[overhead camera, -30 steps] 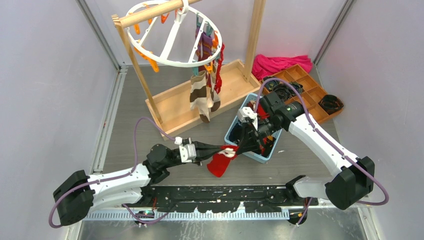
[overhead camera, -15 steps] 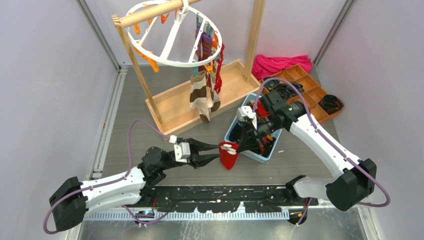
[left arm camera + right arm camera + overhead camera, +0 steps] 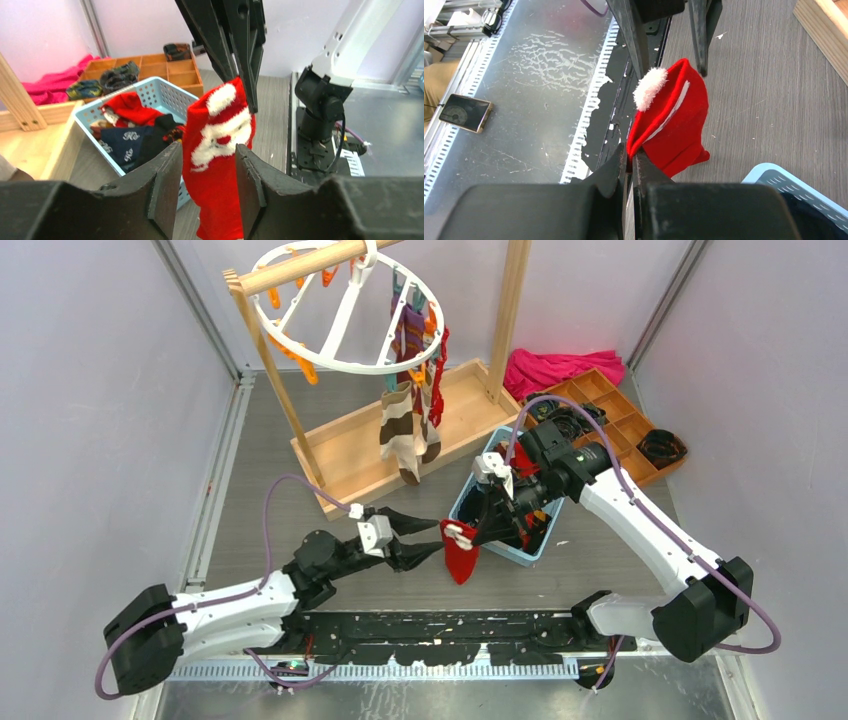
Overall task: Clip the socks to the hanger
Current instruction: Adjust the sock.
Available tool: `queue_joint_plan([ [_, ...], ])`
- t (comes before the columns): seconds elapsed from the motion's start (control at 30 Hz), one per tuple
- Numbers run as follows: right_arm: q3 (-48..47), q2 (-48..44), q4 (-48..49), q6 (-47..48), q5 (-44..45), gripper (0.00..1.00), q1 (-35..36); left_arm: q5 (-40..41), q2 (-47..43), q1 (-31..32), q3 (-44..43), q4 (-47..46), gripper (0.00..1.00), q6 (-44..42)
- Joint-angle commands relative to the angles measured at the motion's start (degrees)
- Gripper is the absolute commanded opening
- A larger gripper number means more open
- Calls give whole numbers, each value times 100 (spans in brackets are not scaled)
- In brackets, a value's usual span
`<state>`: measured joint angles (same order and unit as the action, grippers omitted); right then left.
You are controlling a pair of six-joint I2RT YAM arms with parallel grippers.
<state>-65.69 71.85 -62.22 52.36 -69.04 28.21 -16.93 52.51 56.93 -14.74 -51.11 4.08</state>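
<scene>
Red Santa sock (image 3: 461, 558) hangs at centre frame, pinched along one edge by my right gripper (image 3: 480, 531); my left gripper (image 3: 206, 165) straddles it, jaws spread; grabbing too little fabric, I could let it drop beside the blue basket (image 3: 175, 100).

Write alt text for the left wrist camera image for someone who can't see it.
A red Santa sock hangs pinched at its top by the right gripper, between the open fingers of the left gripper. Behind sits a blue basket of socks.
</scene>
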Motion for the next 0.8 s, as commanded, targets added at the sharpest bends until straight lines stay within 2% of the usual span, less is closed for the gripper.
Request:
queue_joint_plan([
  [0.0, -137, -153, -25, 85, -22, 1, 66, 345, -485, -17, 23, -271, 46, -220],
  [0.17, -158, -104, -40, 116, -14, 1, 114, 264, -611, -15, -100, 7, 48, -301],
  [0.5, -199, -95, -86, 134, 4, 1, 147, -217, 200, -17, -417, -306, 48, -237],
  [0.7, -203, -77, -72, 134, 13, 1, 154, -417, 400, -24, -553, -443, 32, -174],
  [0.77, -207, -69, -76, 130, 22, 1, 147, -484, 466, -24, -569, -528, 30, -117],
])
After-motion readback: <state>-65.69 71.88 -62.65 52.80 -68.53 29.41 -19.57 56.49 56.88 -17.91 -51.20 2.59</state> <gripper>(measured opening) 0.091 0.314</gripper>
